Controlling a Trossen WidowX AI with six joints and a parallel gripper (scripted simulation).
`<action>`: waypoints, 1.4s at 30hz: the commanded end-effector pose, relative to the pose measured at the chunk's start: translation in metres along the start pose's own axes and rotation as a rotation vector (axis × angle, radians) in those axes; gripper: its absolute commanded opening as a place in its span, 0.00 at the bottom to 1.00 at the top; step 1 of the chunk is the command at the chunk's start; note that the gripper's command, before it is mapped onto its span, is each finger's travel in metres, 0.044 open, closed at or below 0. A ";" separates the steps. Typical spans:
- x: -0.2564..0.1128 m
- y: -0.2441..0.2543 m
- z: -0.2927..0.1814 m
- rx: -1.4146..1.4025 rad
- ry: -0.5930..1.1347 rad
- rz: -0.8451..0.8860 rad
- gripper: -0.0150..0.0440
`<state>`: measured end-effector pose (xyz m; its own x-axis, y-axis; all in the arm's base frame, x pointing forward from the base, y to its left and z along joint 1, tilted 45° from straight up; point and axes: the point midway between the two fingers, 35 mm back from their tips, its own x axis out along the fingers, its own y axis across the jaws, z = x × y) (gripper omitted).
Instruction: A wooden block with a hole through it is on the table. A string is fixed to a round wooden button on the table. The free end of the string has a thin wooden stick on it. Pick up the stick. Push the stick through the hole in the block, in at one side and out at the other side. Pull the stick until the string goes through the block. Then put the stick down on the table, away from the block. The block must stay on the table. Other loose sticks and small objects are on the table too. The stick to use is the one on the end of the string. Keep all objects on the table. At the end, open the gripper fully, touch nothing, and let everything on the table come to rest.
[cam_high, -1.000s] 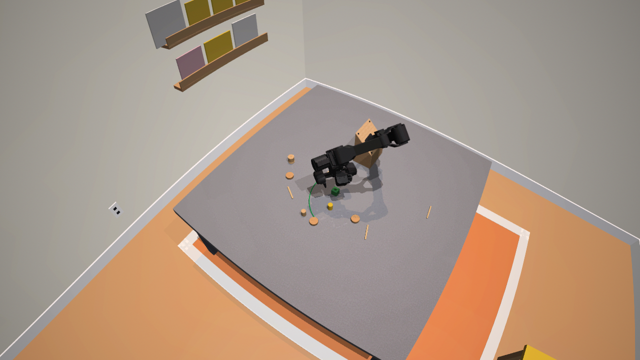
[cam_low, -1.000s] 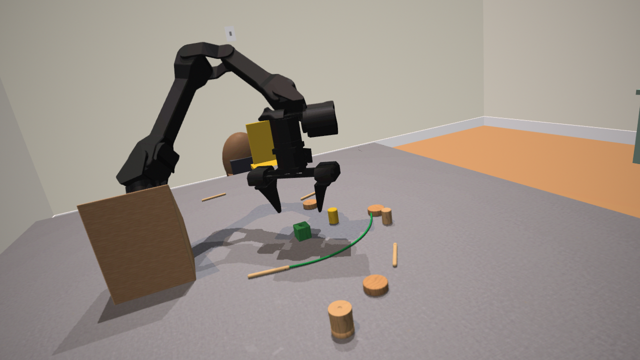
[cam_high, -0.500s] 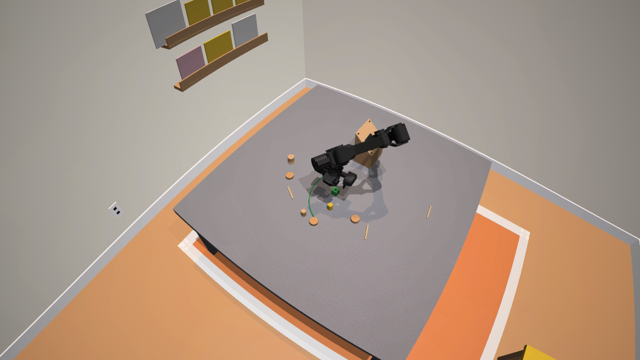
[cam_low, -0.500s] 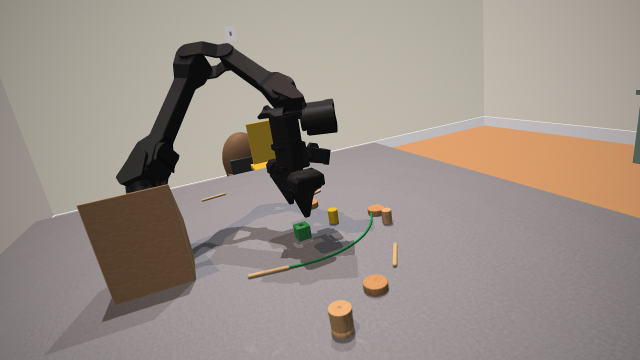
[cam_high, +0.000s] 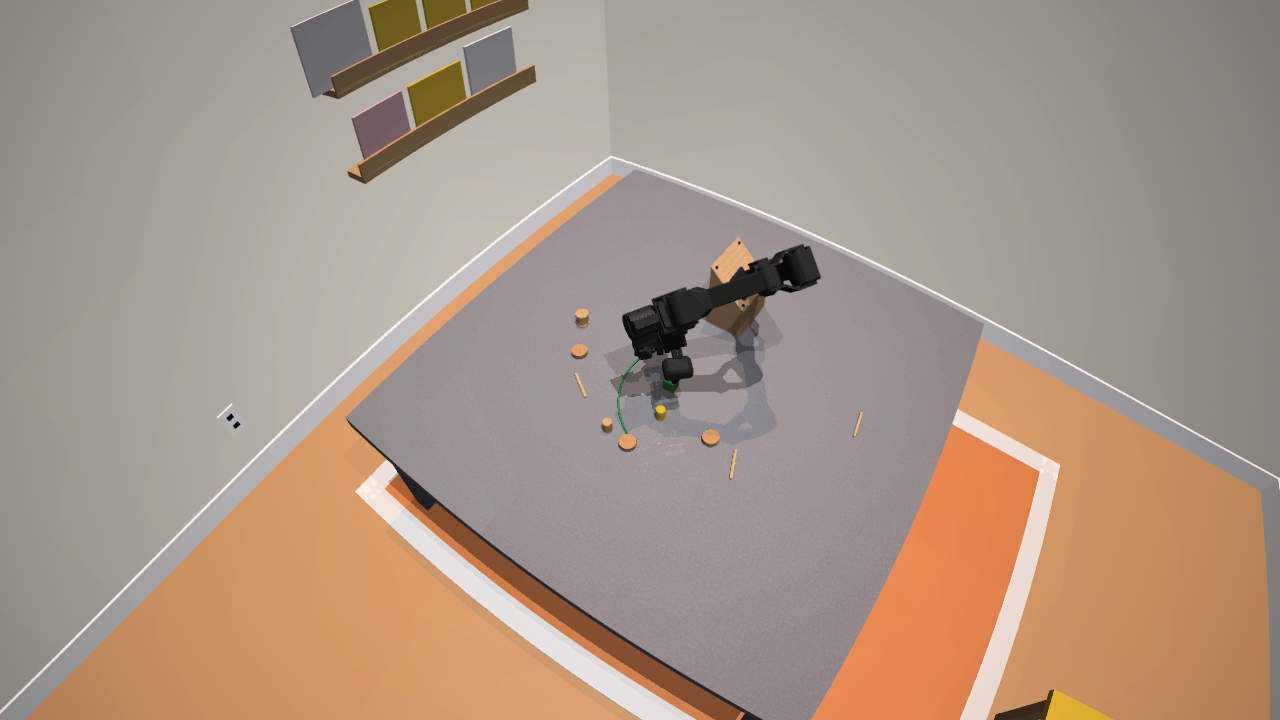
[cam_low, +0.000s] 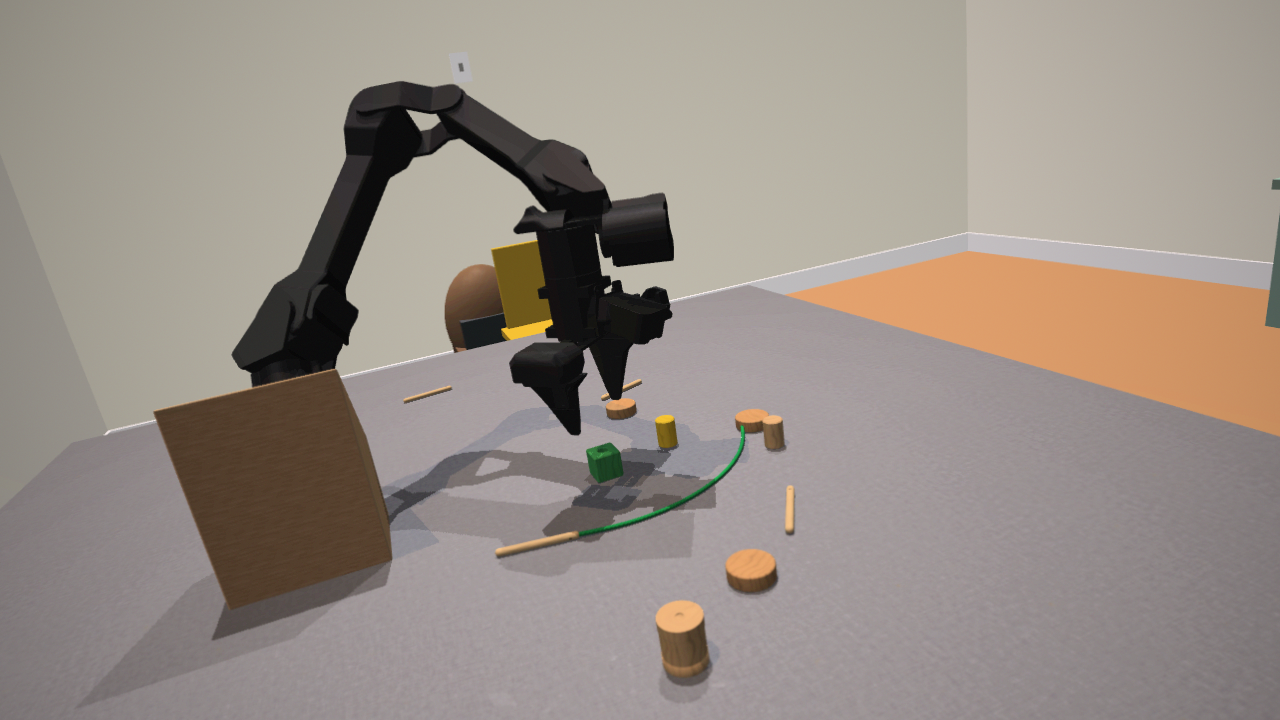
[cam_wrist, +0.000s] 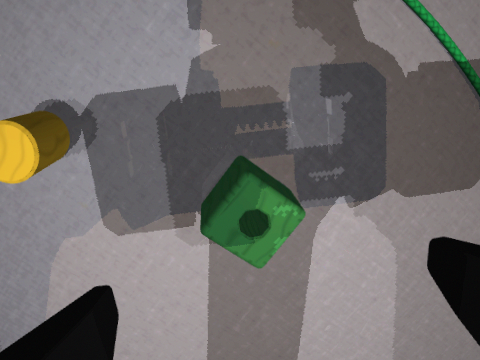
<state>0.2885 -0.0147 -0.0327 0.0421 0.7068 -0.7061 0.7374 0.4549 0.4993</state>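
Note:
The thin wooden stick (cam_low: 537, 544) lies flat on the table at the end of the green string (cam_high: 619, 398) (cam_low: 689, 499) (cam_wrist: 445, 37); the arm hides it in the top view. The string curves to a round wooden button (cam_high: 627, 442) (cam_low: 750, 420). My gripper (cam_low: 596, 416) (cam_wrist: 270, 267) is open and empty, above and beside a small green block (cam_high: 670, 385) (cam_low: 604, 463) (cam_wrist: 225, 210) with a round hole in its top. A large wooden block (cam_high: 725, 261) (cam_low: 286, 492) stands by the arm's base; the arm partly covers it in the top view, and no through hole can be made out.
A yellow cylinder (cam_high: 660, 412) (cam_low: 665, 432) (cam_wrist: 15, 152) stands near the green block. Wooden cylinders (cam_high: 581, 317) (cam_low: 682, 637), loose buttons (cam_high: 580, 351) (cam_low: 750, 570) and loose sticks (cam_high: 580, 385) (cam_low: 789, 508) lie around. Another stick (cam_high: 857, 424) lies near the table's edge.

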 end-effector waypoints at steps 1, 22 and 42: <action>-0.006 0.001 0.000 0.743 -0.004 -0.002 1.00; -0.006 0.001 0.000 0.743 -0.004 -0.002 0.73; 0.007 0.002 0.001 0.744 -0.005 -0.003 0.66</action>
<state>0.2919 -0.0147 -0.0320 0.0475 0.7000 -0.7126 0.9989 -0.0313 0.0358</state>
